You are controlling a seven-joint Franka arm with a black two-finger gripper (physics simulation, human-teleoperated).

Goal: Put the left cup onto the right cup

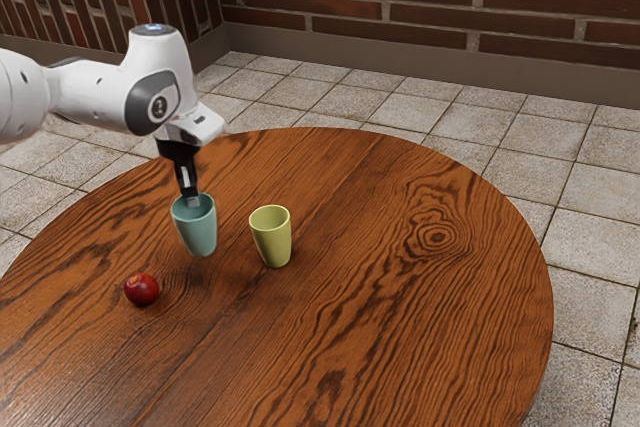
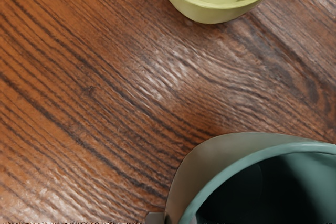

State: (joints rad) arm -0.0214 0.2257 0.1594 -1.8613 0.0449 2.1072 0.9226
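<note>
Gripping the smooth teal cup (image 1: pixel 195 229) by its rim, my hand (image 1: pixel 189 194) holds it tilted just beside the yellow-green cup (image 1: pixel 271 237) on the round, wood-grained bench (image 1: pixel 420 307). Through the wrist camera I see the teal cup's curved rim under my hand and the yellow-green cup's glossy tapered wall nearby.

White rounded arm (image 1: pixel 90 92) with grey joint disc (image 1: pixel 160 105), blue-ringed cap (image 1: pixel 152 30), and black hand (image 1: pixel 189 195).

Teal cup (image 1: pixel 194 225): tapered, empty, mouth up, tilted slightly off vertical, on the exterior view's left of the pair. Yellow-green cup (image 1: pixel 271 235): same tapered form, empty, upright, just beside the teal cup, not touching.
</note>
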